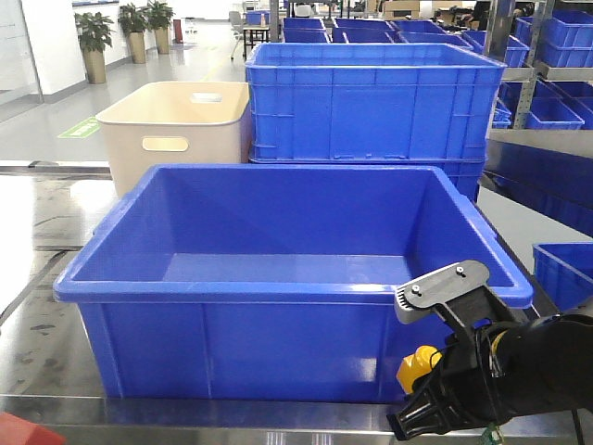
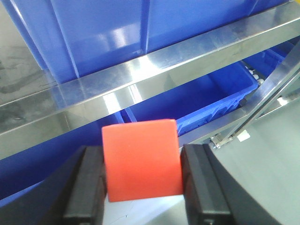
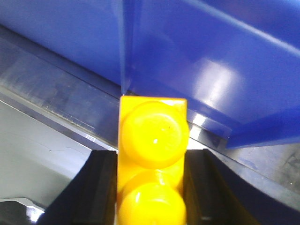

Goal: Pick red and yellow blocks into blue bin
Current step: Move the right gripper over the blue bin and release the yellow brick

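The bin (image 1: pixel 278 289) stands on the surface (image 1: pixel 37 324), near its front edge. Behind the bin's left half sits the tub with a handle cut-out (image 1: pixel 167 120). Behind its right half, the taller crate (image 1: pixel 371 102) rests on another crate. A lower crate (image 1: pixel 561 269) lies off the bin's right side, and more crates are stacked far behind it.

The right hand (image 3: pixel 152 187) is in front of the bin's front right corner, below the rim and outside the wall, with the studded brick (image 3: pixel 152 140) clamped between its fingers. The left hand (image 2: pixel 140 183) is in front of the bin's front left corner, out past the surface's edge, gripping the cube (image 2: pixel 140 159), which is clear of the bin.
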Robot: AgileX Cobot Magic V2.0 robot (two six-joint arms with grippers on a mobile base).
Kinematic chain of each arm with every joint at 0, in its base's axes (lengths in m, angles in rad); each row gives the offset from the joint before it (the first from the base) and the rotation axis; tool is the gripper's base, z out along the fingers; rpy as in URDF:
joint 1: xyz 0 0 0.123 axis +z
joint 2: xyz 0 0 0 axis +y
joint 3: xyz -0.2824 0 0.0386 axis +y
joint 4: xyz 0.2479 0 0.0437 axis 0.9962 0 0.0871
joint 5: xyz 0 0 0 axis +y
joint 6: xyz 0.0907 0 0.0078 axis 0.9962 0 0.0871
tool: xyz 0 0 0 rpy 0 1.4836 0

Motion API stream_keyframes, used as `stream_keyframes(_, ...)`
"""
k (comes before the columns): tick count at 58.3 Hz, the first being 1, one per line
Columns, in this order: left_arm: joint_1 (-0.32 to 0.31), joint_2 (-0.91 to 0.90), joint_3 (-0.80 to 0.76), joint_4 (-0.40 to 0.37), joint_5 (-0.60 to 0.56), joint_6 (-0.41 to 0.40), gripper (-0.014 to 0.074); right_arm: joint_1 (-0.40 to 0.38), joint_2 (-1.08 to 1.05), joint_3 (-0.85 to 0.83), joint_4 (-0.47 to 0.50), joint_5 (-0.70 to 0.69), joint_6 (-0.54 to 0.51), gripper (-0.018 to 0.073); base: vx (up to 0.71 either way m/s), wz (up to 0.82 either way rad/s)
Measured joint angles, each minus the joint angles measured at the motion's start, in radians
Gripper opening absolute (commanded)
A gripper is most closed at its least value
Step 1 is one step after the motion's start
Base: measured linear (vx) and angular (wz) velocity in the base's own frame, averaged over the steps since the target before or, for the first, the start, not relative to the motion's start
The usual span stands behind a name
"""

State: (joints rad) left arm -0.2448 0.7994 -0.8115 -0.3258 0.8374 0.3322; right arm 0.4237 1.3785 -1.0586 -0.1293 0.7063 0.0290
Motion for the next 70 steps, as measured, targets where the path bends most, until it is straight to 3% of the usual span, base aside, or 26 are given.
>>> stream_keyframes(30,0.0,0.0,0.0,0.0,0.0,0.0,0.0288,0.0,0.0,0.0,0.001,0.003,0.0,0.0225,0.0,0.0)
stream_keyframes(50,0.0,0.0,0.0,0.0,0.0,0.0,0.0288,0.0,-0.111,-0.187,0.007,0.218,-0.019,0.0225,0.0,0.0)
stream_keyframes(57,0.0,0.0,0.0,0.0,0.0,0.0,0.0288,0.0,-0.128,-0.298,0.007,0.201,-0.029,0.0225,0.0,0.0)
stream_keyframes(70,0.0,0.0,0.0,0.0,0.0,0.0,0.0288,0.0,-0.032,-0.456,-0.027,0.036,-0.029,0.0228,0.0,0.0)
